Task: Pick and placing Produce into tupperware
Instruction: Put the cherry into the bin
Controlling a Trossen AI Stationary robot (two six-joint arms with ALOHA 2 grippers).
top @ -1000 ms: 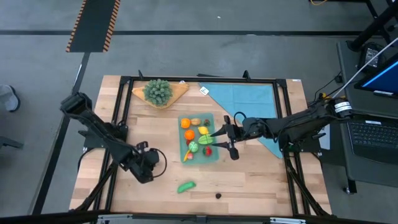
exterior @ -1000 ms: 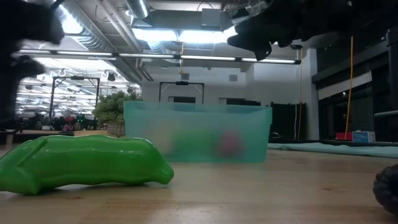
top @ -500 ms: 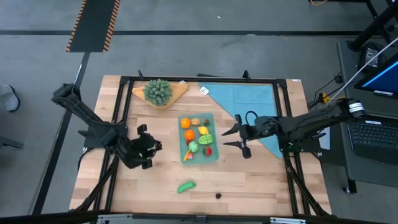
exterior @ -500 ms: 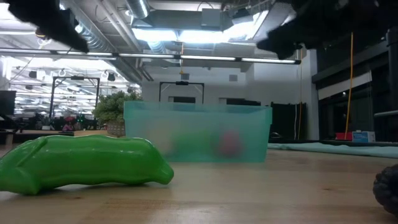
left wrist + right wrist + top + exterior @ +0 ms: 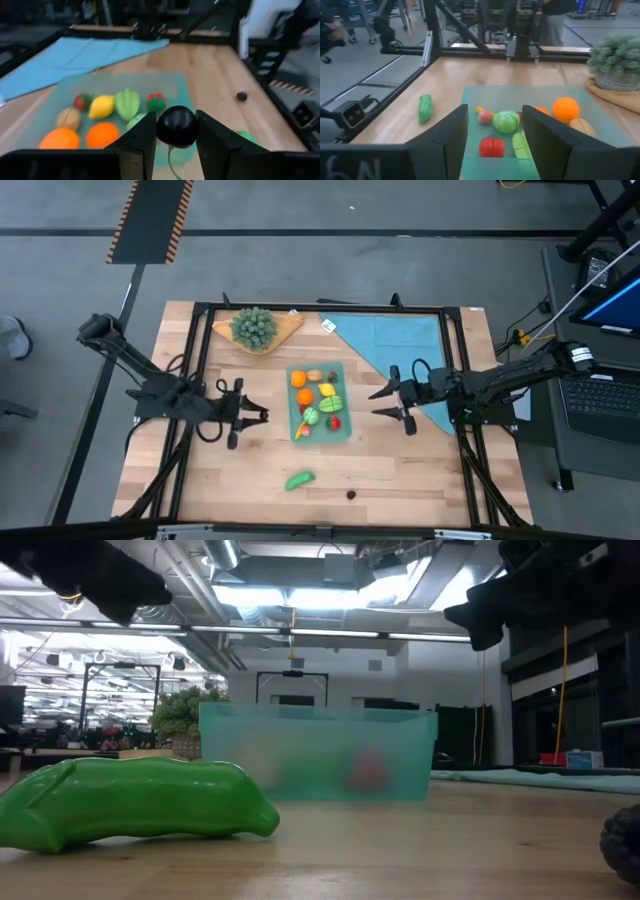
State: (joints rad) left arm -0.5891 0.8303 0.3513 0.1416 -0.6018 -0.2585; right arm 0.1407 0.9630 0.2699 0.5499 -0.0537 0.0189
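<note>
The teal tupperware [image 5: 320, 402] stands mid-table with several small produce pieces inside, among them oranges [image 5: 102, 134] and a lemon [image 5: 102, 106]. My left gripper [image 5: 258, 416] hovers just left of it, pointing at it, shut on a small dark round produce piece [image 5: 176, 126]. My right gripper [image 5: 378, 402] hangs open just right of the tupperware, pointing back at it, with nothing between its fingers [image 5: 495, 135]. A green pod [image 5: 299, 479] and a small dark piece [image 5: 351, 494] lie on the wood nearer the front edge. My left gripper pinches the dark round piece by its two opposite sides [image 5: 161, 129] between the two fingers. The fingers come nearly level from the table's left. The piece is lifted clear of the table, and a thin green stem hangs below it.
A bushy green bunch [image 5: 254, 326] sits on a tan board at the far left. A light-blue cloth [image 5: 395, 338] covers the far right, reaching under my right arm. Bare wood lies between the tupperware and the green pod [image 5: 135, 802].
My left gripper has risen and gone toward the far edge and the tupperware, tipping up from pointing down to nearly level, still shut. My right gripper has drawn back from over the tupperware toward the table's right edge, still open.
</note>
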